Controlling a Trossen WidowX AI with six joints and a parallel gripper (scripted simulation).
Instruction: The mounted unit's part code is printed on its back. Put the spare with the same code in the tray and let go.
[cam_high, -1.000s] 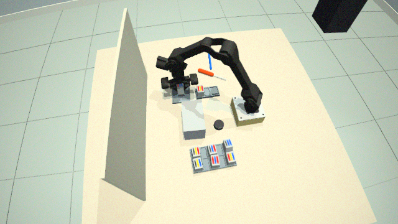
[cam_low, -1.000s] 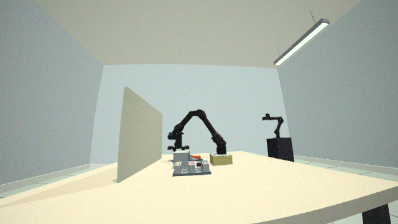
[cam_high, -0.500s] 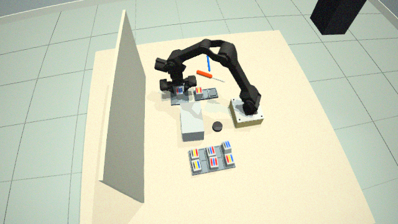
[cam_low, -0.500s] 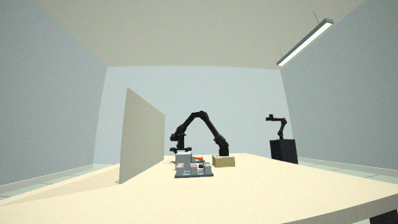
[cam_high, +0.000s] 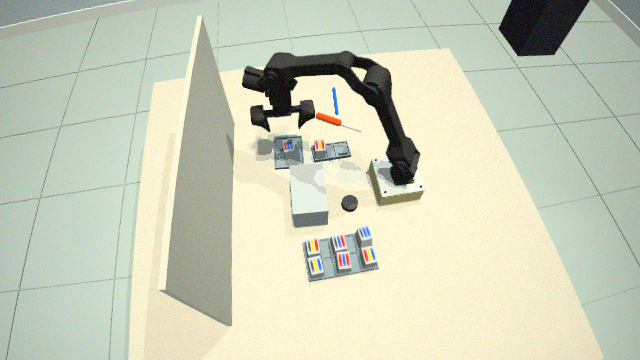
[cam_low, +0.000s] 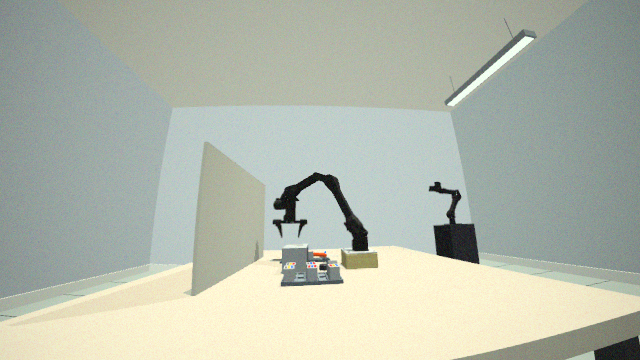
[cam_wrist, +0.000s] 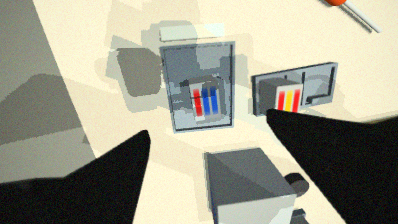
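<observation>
The gripper (cam_high: 285, 128) (cam_low: 290, 236) (cam_wrist: 207, 122) is wide open and empty, above the tray (cam_high: 280, 162) (cam_wrist: 180, 65). A spare (cam_high: 288, 145) (cam_wrist: 205, 102) with one red and two blue stripes sits in the tray, label up, clear of the fingers. The large grey block (cam_high: 308, 192) (cam_low: 295, 254) (cam_wrist: 250, 175) stands in front of the tray; no code shows on its visible faces. The spare rack (cam_high: 354, 245) (cam_low: 312, 283) at the front holds several striped spares. Which body is the mounted unit, I cannot tell.
A two-place holder (cam_high: 341, 150) (cam_wrist: 320, 85) beside the tray bears a red-yellow-red block (cam_high: 319, 146) (cam_wrist: 288, 97). A tall panel (cam_high: 200, 200) (cam_low: 225, 225) stands at the left. A black puck (cam_high: 349, 203) (cam_wrist: 296, 185), an orange screwdriver (cam_high: 328, 119) and a blue pen (cam_high: 335, 100) lie nearby.
</observation>
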